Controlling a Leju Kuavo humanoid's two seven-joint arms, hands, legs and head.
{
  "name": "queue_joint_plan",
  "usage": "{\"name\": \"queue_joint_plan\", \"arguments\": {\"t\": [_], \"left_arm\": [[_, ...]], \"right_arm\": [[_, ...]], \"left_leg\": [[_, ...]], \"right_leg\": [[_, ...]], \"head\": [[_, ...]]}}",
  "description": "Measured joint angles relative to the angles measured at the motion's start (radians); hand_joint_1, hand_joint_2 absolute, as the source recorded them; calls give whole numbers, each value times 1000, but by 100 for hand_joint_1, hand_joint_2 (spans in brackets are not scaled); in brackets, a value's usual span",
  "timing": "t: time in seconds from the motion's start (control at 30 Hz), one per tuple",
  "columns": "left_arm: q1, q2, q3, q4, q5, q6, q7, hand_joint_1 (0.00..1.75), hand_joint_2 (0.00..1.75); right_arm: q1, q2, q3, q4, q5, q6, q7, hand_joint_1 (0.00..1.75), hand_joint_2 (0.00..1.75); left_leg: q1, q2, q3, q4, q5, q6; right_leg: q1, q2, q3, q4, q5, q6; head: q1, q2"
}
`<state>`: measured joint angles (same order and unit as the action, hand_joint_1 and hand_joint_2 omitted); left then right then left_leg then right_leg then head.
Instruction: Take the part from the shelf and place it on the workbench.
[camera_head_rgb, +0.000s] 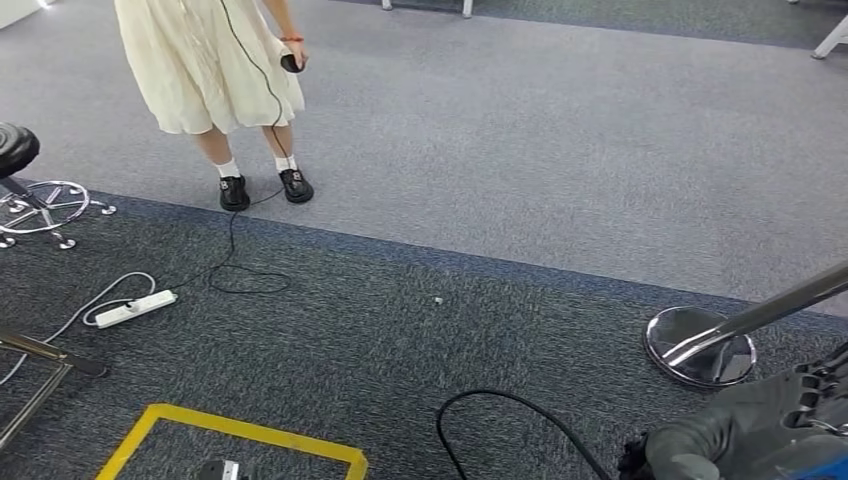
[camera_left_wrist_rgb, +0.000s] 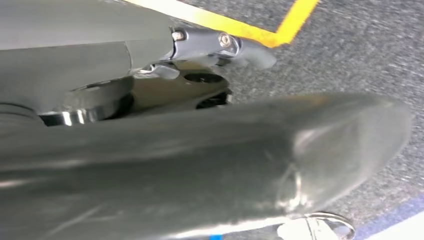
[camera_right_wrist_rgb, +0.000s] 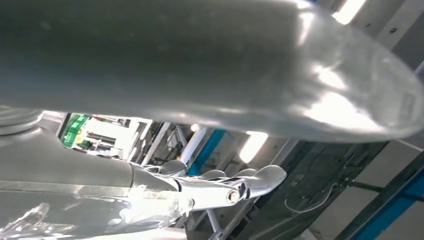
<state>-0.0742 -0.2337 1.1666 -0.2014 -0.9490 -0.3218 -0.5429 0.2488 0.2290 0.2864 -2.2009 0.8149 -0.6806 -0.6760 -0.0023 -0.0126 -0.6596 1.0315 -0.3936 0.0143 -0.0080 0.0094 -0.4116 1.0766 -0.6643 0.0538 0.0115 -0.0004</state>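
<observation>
Grey carpet (camera_head_rgb: 480, 130) surrounds; right robot hand (camera_head_rgb: 740, 430) is cropped, left robot hand (camera_left_wrist_rgb: 215, 45) blurred, grips unreadable.

A person (camera_head_rgb: 215, 70) in a pale dress and black shoes stands on the light grey carpet (camera_head_rgb: 560, 130), holding a small dark device (camera_head_rgb: 291, 64) whose cable (camera_head_rgb: 235, 250) trails to the dark carpet. A white power strip (camera_head_rgb: 136, 308) lies near a stool base (camera_head_rgb: 45, 205). Yellow floor tape (camera_head_rgb: 240, 430) marks a box; a chrome stand base (camera_head_rgb: 700, 345) sits at the right.

person (camera_head_rgb: 212, 80) far left | power strip (camera_head_rgb: 135, 308) before them | stand base (camera_head_rgb: 700, 346) right
</observation>
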Motion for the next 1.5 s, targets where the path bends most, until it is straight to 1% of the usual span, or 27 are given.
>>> {"name": "queue_joint_plan", "arguments": {"t": [0.07, 0.1, 0.13, 0.17, 0.23, 0.27, 0.3, 0.4, 0.47, 0.57, 0.63, 0.67, 0.7, 0.73, 0.8, 0.87, 0.97, 1.0, 1.07, 1.13, 1.17, 1.2, 1.27, 1.3, 1.33, 1.43, 1.5], "left_arm": [[-2, 0, 0, 0, 0, 3, 0, 0, 0], [-2, 0, 1, 0, 0, 6, 1, 0, 0], [-1, 0, 1, 0, 0, 10, 3, 0, 0], [-1, -1, 3, 0, 0, 13, 4, 0, 0], [-1, -2, 7, 0, 0, 16, 5, 0, 0], [-1, -3, 9, 0, 0, 17, 6, 0, 0], [-1, -3, 11, 0, 0, 17, 6, 0, 0], [-2, -5, 14, 0, 3, 18, 7, 0, 0], [-5, -6, 15, 0, 6, 19, 7, 0, 0], [-6, -6, 16, 0, 6, 19, 6, 0, 0], [-5, -5, 17, 0, 7, 18, 5, 0, 0], [-4, -4, 17, 0, 6, 18, 5, 0, 0], [-4, -3, 17, 0, 6, 18, 4, 0, 0], [-5, -2, 17, 0, 6, 17, 3, 0, 0], [-7, -2, 17, 0, 4, 17, 2, 0, 0], [-8, -3, 17, 0, 3, 16, 0, 0, 0], [-7, -2, 17, 0, 3, 16, -2, 0, 0], [-7, -2, 18, 0, 3, 15, -2, 0, 0], [-7, -2, 18, 0, 3, 13, 3, 0, 0], [-6, -2, 18, 0, -7, 33, 27, 0, 0], [-6, -2, 17, 0, -17, 52, 43, 0, 0], [-5, -2, 16, 0, -27, 71, 57, 0, 0], [-4, -4, 14, 0, -38, 94, 75, 0, 0], [-5, -4, 14, 0, -39, 99, 81, 0, 0], [-5, -5, 14, 0, -39, 106, 89, 0, 0], [-8, -8, 15, 0, -36, 142, 140, 0, 0], [-10, -9, 14, 0, -49, 170, 175, 0, 0]], "right_arm": [[0, 0, 0, 0, 0, 0, 0, 0, 0], [0, 0, 0, 1, 0, 0, 0, 0, 0], [0, 0, 0, 1, 0, 0, 0, 0, 0], [0, 0, 0, 1, 0, 0, 0, 0, 0], [0, 0, 0, 1, -1, 0, 0, 0, 0], [0, 0, 0, 2, -3, 0, 0, 0, 0], [0, 0, 0, 2, -6, 0, 0, 0, 0], [-1, 0, 3, 10, -29, 0, -6, 0, 0], [-2, 0, 8, 16, -40, 0, -10, 0, 0], [-2, -1, 17, 23, -63, 0, -13, 0, 0], [-4, -4, 26, 30, -95, 0, -17, 0, 0], [-5, -6, 32, 33, -109, 0, -18, 0, 0], [-7, -8, 39, 37, -118, 0, -19, 0, 0], [-8, -10, 45, 39, -121, 0, -19, 0, 0], [-10, -11, 52, 41, -115, 0, -18, 0, 0], [-10, -12, 52, 42, -109, 0, -16, 0, 0], [-11, -13, 50, 42, -98, 0, -14, 0, 0], [-11, -13, 49, 42, -95, 0, -13, 0, 0], [-11, -12, 47, 42, -95, 0, -12, 0, 0], [-11, -12, 47, 42, -101, 0, -13, 0, 0], [-11, -12, 46, 42, -104, 0, -13, 0, 0], [-11, -12, 46, 42, -106, 0, -14, 0, 0], [-11, -12, 46, 40, -110, 0, -15, 0, 0], [-11, -12, 46, 40, -111, 0, -16, 0, 0], [-11, -12, 46, 39, -112, 0, -16, 0, 0], [-11, -12, 46, 39, -114, 0, -17, 0, 0], [-11, -11, 46, 39, -118, 0, -18, 0, 0]], "left_leg": [[0, 1, 14, 0, -15, 4], [0, 0, 22, 0, -22, 5], [0, -1, 31, 0, -29, 4], [1, -2, 42, 0, -36, 3], [1, -6, 63, 0, -50, -2], [0, -7, 69, 2, -56, -7], [-2, -7, 70, 2, -59, -13], [-2, -6, 68, -4, -59, -30], [-1, -4, 59, 16, -77, -41], [0, -2, -17, 171, -156, -52], [2, -1, -63, 251, -170, -56], [3, -1, -62, 241, -149, -57], [4, -1, -42, 196, -115, -57], [6, 0, -12, 134, -79, -58], [8, 0, 44, 22, -44, -55], [6, -3, 61, -15, -47, -43], [9, -3, 65, -17, -47, -22], [11, -2, 67, -18, -47, -17], [10, -1, 70, -18, -50, -10], [9, 0, 74, -18, -53, -7], [9, 0, 76, -18, -55, -6], [9, -1, 80, -18, -57, -7], [7, -3, 88, -17, -63, -12], [5, -4, 90, -16, -65, -17], [4, -4, 91, -16, -66, -22], [6, -3, 92, -19, -67, -40], [6, -1, 75, 18, -96, -50]], "right_leg": [[0, -2, -110, 162, -42, 4], [0, -2, -161, 220, -43, 4], [0, -2, -195, 240, -23, 3], [0, -2, -209, 217, 21, 1], [0, -2, -198, 99, 132, -3], [1, -3, -185, 40, 169, -6], [2, -2, -178, 4, 189, -8], [4, 2, -177, -20, 194, -22], [1, 1, -172, -29, 199, -33], [-1, -3, -167, -36, 199, -43], [-1, -3, -166, -37, 198, -44], [-2, -2, -165, -37, 196, -44], [-3, -1, -162, -37, 195, -42], [-4, 0, -159, -37, 193, -39], [-1, 2, -157, -34, 186, -28], [2, 3, -158, -36, 183, -16], [0, 1, -164, -18, 167, -1], [0, 0, -180, 21, 145, 3], [0, -2, -243, 148, 84, 7], [0, -1, -296, 241, 58, 7], [0, -1, -299, 236, 75, 6], [0, -2, -281, 192, 108, 3], [1, -3, -218, 54, 178, -3], [1, -3, -193, 3, 198, -6], [3, -2, -181, -25, 206, -9], [5, 1, -178, -37, 210, -24], [2, -1, -175, -44, 214, -35]], "head": [[0, 0], [0, 0], [0, 0], [0, 0], [1, 0], [2, 0], [2, 0], [0, 0], [-2, 0], [-3, 0], [-3, 0], [-3, 0], [-4, 0], [-4, 0], [-4, 0], [-3, 0], [1, 0], [3, 0], [6, 0], [7, 0], [7, 0], [7, 0], [8, 0], [7, 0], [7, 0], [6, 0], [4, 0]]}}
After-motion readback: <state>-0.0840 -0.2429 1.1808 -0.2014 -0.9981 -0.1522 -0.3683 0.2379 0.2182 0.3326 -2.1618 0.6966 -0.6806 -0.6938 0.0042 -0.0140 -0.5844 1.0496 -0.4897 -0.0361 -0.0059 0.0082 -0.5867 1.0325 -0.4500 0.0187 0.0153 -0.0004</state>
